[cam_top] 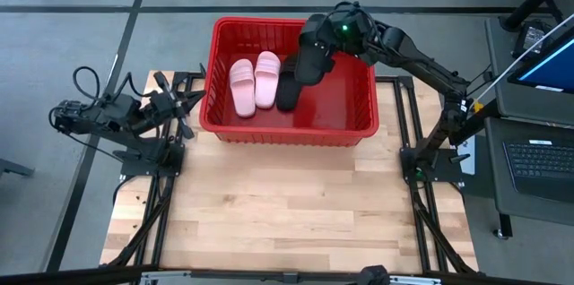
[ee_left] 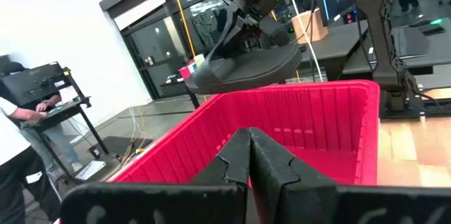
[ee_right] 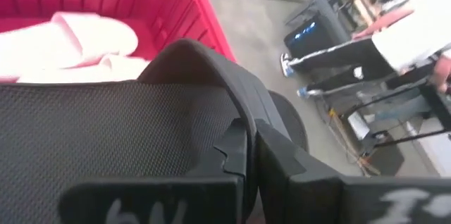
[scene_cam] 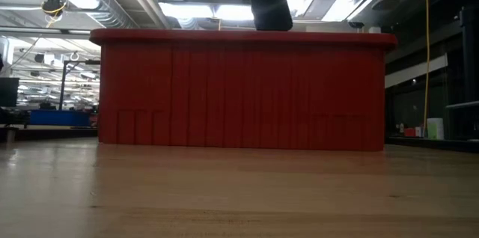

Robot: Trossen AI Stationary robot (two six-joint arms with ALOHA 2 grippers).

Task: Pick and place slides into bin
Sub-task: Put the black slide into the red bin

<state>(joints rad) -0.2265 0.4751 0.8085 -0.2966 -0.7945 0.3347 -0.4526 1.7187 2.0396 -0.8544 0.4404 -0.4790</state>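
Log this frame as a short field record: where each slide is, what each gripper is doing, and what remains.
bin: red basket at the far side of the table
pink slides: pair side by side inside the bin
black slide in bin: one lying beside the pink pair
black slide held: one pinched by its edge, above the bin
right gripper: shut on the held black slide
left gripper: shut, empty, parked at the table's left edge
remaining: release the held slide into the bin
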